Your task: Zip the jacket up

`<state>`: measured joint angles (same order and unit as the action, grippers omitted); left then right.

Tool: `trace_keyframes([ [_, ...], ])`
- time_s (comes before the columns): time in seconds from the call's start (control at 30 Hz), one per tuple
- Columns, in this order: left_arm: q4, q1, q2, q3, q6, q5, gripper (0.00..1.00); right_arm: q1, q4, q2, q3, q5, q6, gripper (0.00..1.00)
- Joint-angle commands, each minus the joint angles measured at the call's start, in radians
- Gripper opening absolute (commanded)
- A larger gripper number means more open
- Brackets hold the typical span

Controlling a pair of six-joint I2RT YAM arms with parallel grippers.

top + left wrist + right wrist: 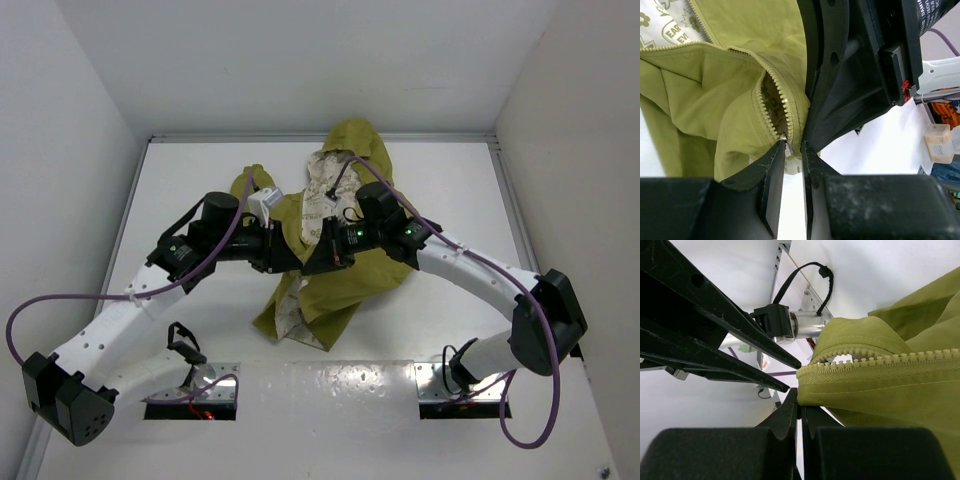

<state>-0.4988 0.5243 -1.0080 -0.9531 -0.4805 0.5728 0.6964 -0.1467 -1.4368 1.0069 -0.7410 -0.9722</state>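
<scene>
Jacket (350, 288) crumpled on white table (470, 190), white walls (300, 60)

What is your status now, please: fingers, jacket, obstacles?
Right fingers shut on jacket edge below zipper. Left fingers nearly closed at zipper end, grip unclear. Zipper open. No obstacle seen.

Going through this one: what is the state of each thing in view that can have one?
jacket: unzipped, crumpled, lining showing.
zipper: open, tooth rows apart.
left gripper: narrow gap, at the zipper's lower end; grip unclear.
right gripper: shut on the jacket's zipper edge.
</scene>
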Motion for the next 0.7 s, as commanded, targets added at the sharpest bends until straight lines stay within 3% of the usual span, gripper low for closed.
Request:
trace_keyframes([
  [0.0, 0.028, 0.019, 0.002, -0.035, -0.015, -0.005, 0.25, 0.005, 0.075, 0.010, 0.030, -0.023, -0.026, 0.00],
  [0.67, 0.028, 0.019, 0.002, -0.016, -0.015, -0.036, 0.24, 0.005, 0.091, 0.039, -0.004, -0.031, -0.025, 0.00],
])
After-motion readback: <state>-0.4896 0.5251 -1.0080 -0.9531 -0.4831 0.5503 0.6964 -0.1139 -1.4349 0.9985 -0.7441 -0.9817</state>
